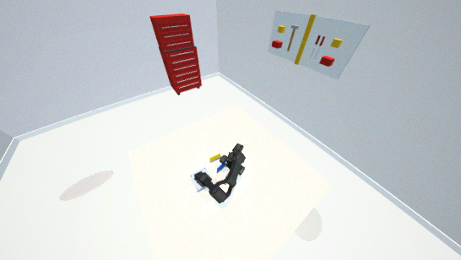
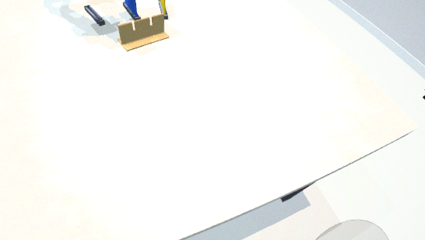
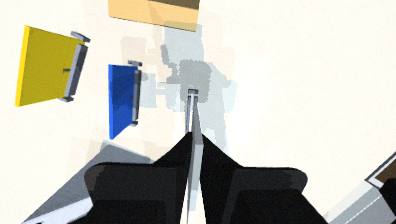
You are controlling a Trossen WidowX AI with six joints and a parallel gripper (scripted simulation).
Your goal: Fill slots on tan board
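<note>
The tan board (image 2: 142,34) stands on its base with two open slots in its top edge; part of its base shows at the top of the wrist view (image 3: 145,15). My gripper (image 3: 194,136) is shut on a thin grey board (image 3: 198,122), seen nearly edge-on and held above the table. Its notch cannot be made out. An empty dark holder (image 2: 94,15) (image 3: 192,92) lies below it. A blue board (image 1: 221,167) (image 2: 131,7) (image 3: 121,95) and a yellow board (image 1: 215,157) (image 2: 163,8) (image 3: 47,65) stand in their holders, left of the gripper in the wrist view.
The blue board's holder (image 2: 133,13) (image 3: 136,97) is between the empty holder and the yellow board's holder (image 3: 76,72). The arm (image 1: 236,169) bends over the table from its base and hides the tan board in the top view. A red cabinet (image 1: 179,55) stands far off by the wall.
</note>
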